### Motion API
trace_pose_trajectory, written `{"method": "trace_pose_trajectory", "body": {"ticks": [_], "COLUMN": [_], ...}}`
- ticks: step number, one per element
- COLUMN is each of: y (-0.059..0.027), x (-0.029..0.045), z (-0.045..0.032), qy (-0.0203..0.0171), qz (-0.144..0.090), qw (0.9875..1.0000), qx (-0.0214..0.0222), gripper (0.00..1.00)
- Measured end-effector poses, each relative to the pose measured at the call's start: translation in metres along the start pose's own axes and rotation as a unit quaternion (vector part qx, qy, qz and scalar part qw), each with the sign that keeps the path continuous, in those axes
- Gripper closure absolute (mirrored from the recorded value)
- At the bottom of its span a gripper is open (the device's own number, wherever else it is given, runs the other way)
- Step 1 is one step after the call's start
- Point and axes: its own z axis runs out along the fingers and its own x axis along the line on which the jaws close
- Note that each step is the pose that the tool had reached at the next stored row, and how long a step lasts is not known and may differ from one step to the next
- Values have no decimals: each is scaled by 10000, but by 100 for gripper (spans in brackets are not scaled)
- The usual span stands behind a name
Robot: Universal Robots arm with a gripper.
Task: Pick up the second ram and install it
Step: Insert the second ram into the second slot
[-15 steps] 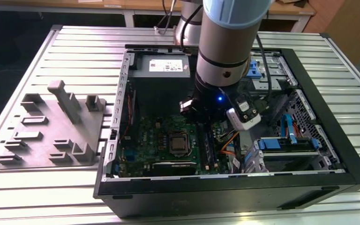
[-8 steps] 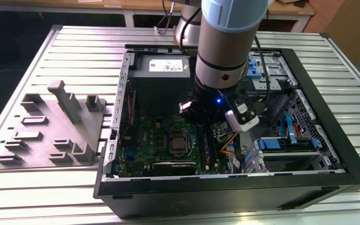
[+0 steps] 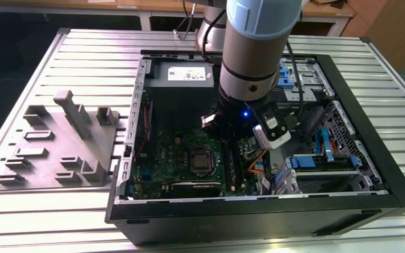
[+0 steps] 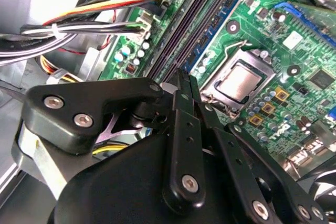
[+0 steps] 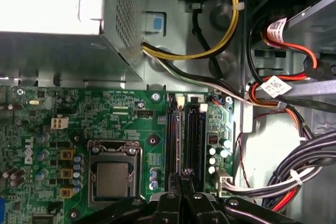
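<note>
Checking exterior view: gripper (image 3: 239,138) sits down inside the PC case (image 3: 128,158), over the slot rails (image 3: 235,163) near the case's middle. Second wrist view: fingers (image 4: 178,124) pressed together, nothing visibly clamped, tips at the rail nearer the CPU (image 4: 239,82). First wrist view: second ram (image 5: 174,140) looks seated in that rail, I judge, straight ahead of the tips, long axis along the rail.
</note>
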Motion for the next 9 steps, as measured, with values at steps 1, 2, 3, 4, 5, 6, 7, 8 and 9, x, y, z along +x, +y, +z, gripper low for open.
{"method": "trace_pose_trajectory", "body": {"ticks": [1, 2, 3, 4, 5, 6, 7, 8, 9], "y": [0, -1, -7, -13, -19, -23, -23, -23, -23], "x": [0, 0, 0, 0, 0, 1, 1, 1, 0], "z": [0, 0, 2, 4, 6, 8, 9, 9, 10], "qy": [0, 0, 0, 0, 0, 0, 0, 0, 0], "qz": [1, 1, 0, 0, 0, 1, 1, 1, 1], "qw": [10000, 10000, 10000, 10000, 10000, 10000, 10000, 10000, 10000], "qx": [-8, -9, -10, -10, -10, -10, -10, -10, -9], "gripper": [92, 92, 92, 92, 92, 92, 92, 92, 92]}}
